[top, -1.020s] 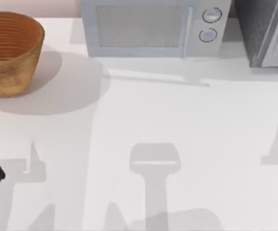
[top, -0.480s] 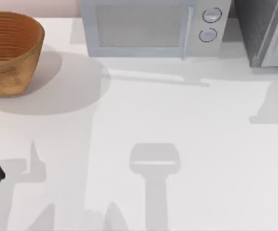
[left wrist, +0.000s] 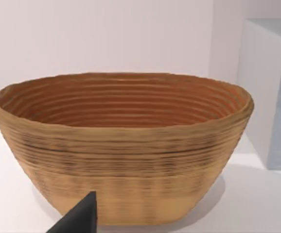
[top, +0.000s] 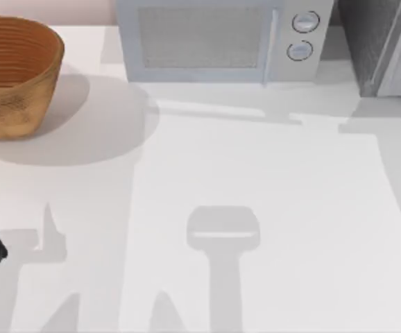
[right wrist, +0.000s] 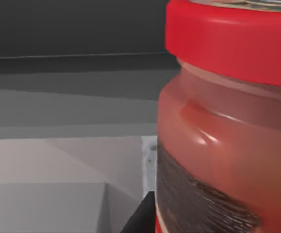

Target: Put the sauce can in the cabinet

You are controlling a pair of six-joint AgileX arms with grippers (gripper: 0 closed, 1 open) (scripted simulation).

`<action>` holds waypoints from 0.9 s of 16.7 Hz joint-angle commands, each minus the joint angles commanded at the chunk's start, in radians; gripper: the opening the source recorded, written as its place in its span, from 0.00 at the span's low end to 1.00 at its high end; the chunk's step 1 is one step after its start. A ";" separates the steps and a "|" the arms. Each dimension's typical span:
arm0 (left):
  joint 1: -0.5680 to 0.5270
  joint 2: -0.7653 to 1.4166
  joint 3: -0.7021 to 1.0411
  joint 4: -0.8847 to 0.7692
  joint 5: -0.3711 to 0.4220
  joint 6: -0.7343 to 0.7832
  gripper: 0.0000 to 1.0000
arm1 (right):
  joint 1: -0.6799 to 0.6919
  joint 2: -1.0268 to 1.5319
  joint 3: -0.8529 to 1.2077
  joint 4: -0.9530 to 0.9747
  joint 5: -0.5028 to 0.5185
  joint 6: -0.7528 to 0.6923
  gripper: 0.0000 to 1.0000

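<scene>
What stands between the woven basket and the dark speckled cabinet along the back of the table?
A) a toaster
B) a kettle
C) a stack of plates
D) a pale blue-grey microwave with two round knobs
D: the microwave, with two knobs, sits between the basket and the cabinet.

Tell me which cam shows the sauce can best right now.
Right wrist view: the sauce can sits close up, red rim and dark band plain. The top view shows the cabinet at the table's far right; the left wrist view faces the basket.
</scene>
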 joint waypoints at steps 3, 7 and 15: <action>0.000 0.000 0.000 0.000 0.000 0.000 1.00 | 0.019 0.138 0.189 -0.054 0.021 -0.009 0.00; 0.000 0.000 0.000 0.000 0.000 0.000 1.00 | 0.040 0.290 0.399 -0.113 0.044 -0.020 0.00; 0.000 0.000 0.000 0.000 0.000 0.000 1.00 | 0.051 0.370 0.502 -0.144 0.057 -0.026 0.00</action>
